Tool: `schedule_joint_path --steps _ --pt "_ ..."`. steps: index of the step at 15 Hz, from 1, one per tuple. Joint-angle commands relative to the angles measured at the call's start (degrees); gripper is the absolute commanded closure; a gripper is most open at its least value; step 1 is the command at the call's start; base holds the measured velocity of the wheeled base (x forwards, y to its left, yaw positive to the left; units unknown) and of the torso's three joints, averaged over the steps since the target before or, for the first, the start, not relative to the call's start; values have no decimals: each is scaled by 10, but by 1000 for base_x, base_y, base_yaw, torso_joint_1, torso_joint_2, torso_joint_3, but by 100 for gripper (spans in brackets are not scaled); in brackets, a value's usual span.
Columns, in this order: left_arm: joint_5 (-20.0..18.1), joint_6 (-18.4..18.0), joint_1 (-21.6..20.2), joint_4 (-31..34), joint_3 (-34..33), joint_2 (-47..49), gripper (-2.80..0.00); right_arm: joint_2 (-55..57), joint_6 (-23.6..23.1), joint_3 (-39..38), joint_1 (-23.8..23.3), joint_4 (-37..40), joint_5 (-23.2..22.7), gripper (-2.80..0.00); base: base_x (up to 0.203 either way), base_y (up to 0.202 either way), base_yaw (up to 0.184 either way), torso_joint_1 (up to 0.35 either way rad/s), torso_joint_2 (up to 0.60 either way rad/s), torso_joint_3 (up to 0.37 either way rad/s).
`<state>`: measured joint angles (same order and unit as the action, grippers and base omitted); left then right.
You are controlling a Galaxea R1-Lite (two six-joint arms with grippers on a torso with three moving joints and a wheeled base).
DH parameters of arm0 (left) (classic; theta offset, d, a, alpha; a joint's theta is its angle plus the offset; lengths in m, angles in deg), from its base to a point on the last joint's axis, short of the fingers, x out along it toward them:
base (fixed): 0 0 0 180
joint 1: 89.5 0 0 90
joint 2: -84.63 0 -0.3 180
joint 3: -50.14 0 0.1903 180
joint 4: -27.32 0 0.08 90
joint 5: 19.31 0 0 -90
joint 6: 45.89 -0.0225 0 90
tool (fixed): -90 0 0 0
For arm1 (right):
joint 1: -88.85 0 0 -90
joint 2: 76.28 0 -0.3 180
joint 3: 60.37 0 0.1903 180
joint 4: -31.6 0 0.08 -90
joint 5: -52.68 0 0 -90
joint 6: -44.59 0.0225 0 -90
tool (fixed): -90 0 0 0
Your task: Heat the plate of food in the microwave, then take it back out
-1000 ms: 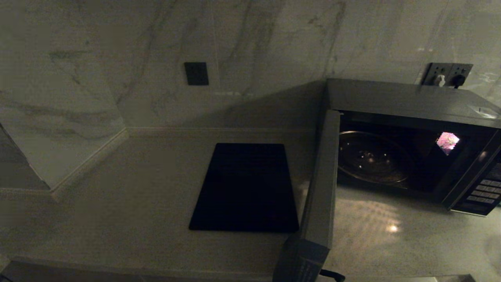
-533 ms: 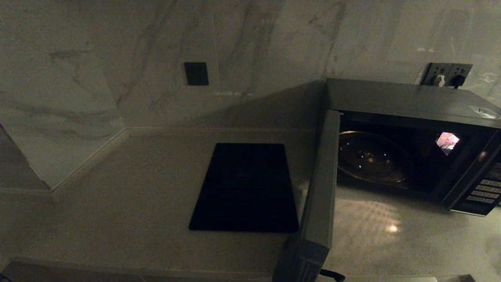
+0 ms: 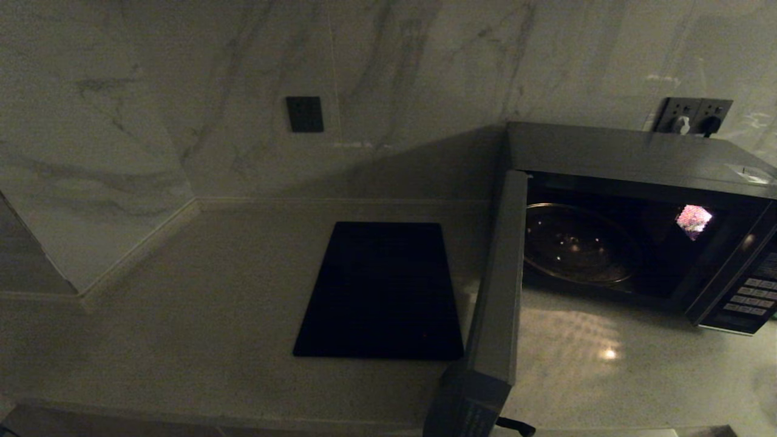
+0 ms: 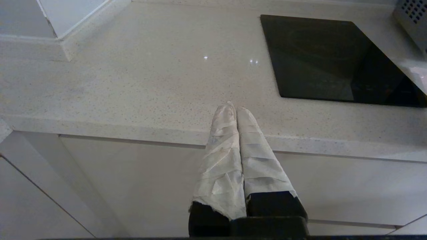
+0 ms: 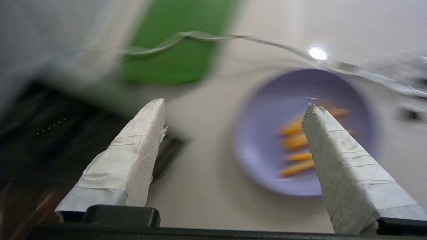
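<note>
The microwave (image 3: 637, 158) stands at the right of the counter with its door (image 3: 498, 285) swung open toward me and an empty glass turntable (image 3: 576, 243) inside. The plate of food (image 5: 267, 140), pale lilac with orange pieces, lies on the counter in the right wrist view, out of the head view. My right gripper (image 5: 235, 106) hovers open above the counter, one finger over the plate's food, holding nothing. My left gripper (image 4: 233, 108) is shut and empty at the counter's front edge.
A flat black slab (image 3: 382, 291) lies on the counter left of the microwave door, also seen from the left wrist (image 4: 333, 60). A green tray (image 5: 180, 43) and a thin cable (image 5: 267, 41) lie beyond the plate. Wall sockets (image 3: 692, 115) sit behind the microwave.
</note>
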<state>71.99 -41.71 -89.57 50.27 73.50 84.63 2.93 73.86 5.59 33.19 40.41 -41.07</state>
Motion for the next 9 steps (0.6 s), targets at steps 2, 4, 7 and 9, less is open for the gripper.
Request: schedule_joint_path --steps 2,4,7,9 --pt "0 0 0 0 0 0 0 -94 0 6 168 32 82 -280 0 0 0 0 0 0" --pt "0 0 0 0 0 1 0 -124 1 17 289 72 168 -280 0 0 0 0 0 0" --pt "0 0 0 0 0 1 0 -156 0 77 395 147 282 0 0 0 0 0 0 0" --pt "0 0 0 0 0 1 0 -159 -21 120 429 157 294 0 0 0 0 0 0 0"
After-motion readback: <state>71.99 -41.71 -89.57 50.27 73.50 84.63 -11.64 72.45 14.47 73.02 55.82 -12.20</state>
